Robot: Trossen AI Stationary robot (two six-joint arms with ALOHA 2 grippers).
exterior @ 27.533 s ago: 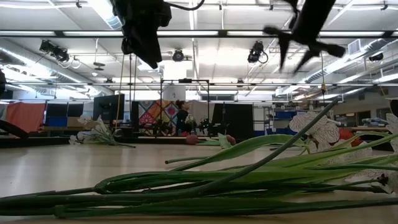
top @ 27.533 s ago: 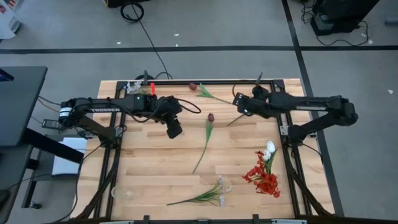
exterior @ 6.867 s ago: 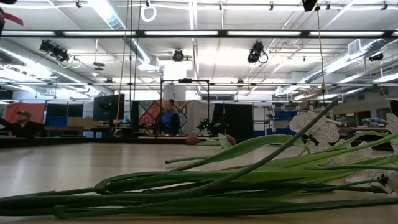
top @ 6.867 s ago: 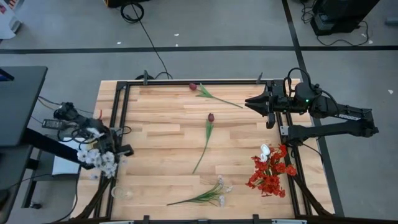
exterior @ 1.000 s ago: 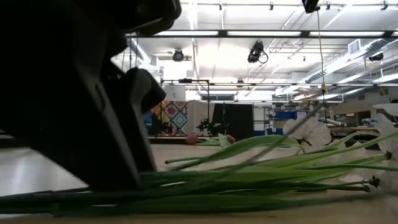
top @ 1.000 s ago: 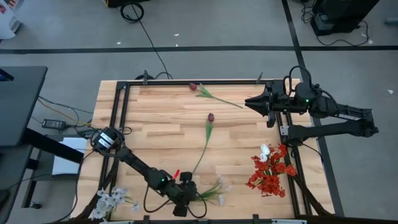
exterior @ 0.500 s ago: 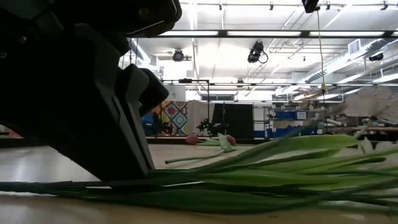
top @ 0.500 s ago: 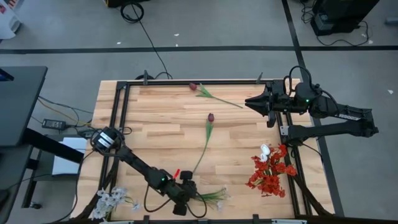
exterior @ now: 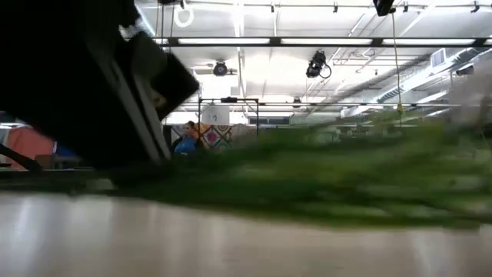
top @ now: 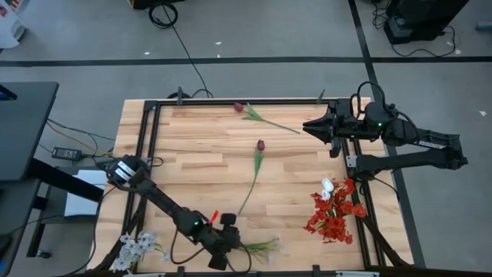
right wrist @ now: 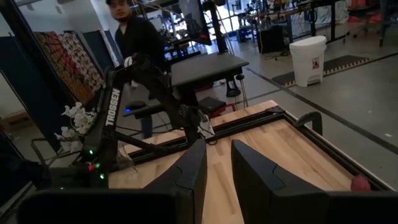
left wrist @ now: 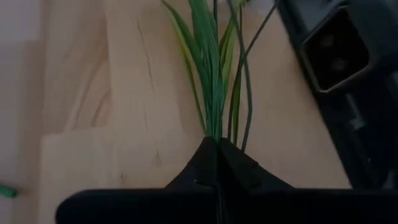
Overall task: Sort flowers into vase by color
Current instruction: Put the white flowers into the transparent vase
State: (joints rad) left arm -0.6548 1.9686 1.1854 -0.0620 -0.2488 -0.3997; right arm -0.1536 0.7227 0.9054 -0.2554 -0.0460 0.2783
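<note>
Wooden table bears left claw clamped on white spray's thin green stems

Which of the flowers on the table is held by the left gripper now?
The white blossom spray at the near edge: the left gripper is shut on its stems; both maroon tulips lie free.

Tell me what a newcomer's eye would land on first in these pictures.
First, the left claw at the table's near edge, shut on the green stems of a white blossom spray. Next, the red cluster of blooms by the table's right edge, with a white tulip against it. The right claw waits at the far right corner.
</note>
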